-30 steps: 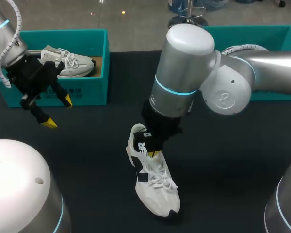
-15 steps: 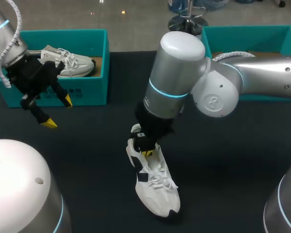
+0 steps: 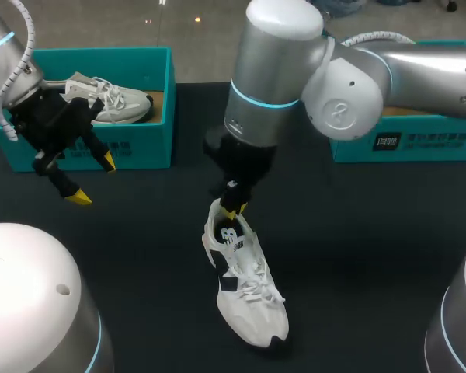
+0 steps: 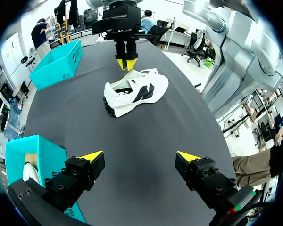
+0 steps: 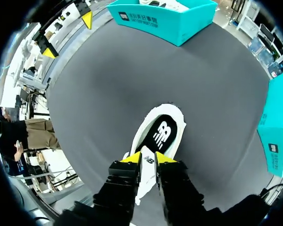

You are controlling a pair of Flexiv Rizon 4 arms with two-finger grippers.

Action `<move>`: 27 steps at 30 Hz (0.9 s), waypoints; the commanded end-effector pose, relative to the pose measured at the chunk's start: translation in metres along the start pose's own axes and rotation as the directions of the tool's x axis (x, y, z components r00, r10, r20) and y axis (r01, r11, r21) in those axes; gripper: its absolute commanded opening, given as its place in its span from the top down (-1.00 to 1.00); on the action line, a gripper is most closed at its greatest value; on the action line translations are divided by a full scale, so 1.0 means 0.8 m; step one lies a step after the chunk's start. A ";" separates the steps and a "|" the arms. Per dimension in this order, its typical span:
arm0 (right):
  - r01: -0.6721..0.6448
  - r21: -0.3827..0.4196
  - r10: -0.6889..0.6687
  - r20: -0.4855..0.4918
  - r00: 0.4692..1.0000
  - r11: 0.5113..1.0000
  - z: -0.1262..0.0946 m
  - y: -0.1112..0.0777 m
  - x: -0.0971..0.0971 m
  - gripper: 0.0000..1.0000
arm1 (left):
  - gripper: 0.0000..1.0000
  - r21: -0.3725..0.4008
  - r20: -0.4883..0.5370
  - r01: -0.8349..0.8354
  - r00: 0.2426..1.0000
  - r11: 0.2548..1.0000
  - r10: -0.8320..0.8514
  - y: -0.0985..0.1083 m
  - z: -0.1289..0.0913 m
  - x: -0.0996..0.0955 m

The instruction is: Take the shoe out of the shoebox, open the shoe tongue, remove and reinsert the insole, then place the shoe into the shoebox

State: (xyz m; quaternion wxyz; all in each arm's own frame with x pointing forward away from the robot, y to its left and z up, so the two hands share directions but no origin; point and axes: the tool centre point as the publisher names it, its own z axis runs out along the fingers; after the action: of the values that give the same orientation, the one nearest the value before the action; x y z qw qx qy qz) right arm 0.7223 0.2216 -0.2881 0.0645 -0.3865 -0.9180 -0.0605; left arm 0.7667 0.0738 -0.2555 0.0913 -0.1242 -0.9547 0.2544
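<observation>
Shoe (image 3: 247,303) unmoved | R hand (image 3: 233,208) risen above heel, closed | L hand (image 3: 94,179) same

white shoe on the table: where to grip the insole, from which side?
Pinch the insole at its heel end, coming straight down through the collar of the shoe. It sits upright with the opening facing up, so that end lies bare; the front runs under the laces.

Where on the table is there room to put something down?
The table is bare between the shoe and the right box, and also between the shoe and the left gripper. It is crowded at the shoe's heel, where the right gripper hangs, and in front of the left box.
</observation>
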 end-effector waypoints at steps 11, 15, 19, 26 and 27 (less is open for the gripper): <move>0.105 0.173 -0.128 0.130 0.983 0.979 -0.003 0.019 0.012 -1.00 | -1.00 -0.003 0.000 0.000 1.000 1.000 0.000 0.000 0.000 0.001; 0.333 0.155 -0.358 0.182 0.916 0.930 0.000 0.018 0.003 -1.00 | -1.00 -0.003 0.000 0.000 1.000 1.000 0.000 0.000 0.000 0.001; 0.555 0.057 -0.555 0.191 0.810 0.830 0.005 0.014 -0.005 -1.00 | -1.00 -0.003 0.000 0.000 1.000 1.000 0.000 0.000 0.000 0.001; 0.757 -0.048 -0.741 0.175 0.648 0.651 0.005 0.003 -0.022 -1.00 | -1.00 -0.003 0.000 0.000 1.000 1.000 0.000 0.000 0.000 0.001; 0.783 -0.066 -0.763 0.187 0.619 0.619 0.003 0.003 -0.024 -1.00 | -1.00 -0.003 0.000 0.000 1.000 1.000 0.000 0.000 0.000 0.001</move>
State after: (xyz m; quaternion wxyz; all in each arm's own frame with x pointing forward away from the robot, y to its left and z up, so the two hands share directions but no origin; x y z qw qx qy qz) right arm 0.7374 0.2271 -0.2944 -0.0333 -0.1171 -0.9926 0.0031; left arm 0.7667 0.0738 -0.2556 0.0913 -0.1242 -0.9547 0.2544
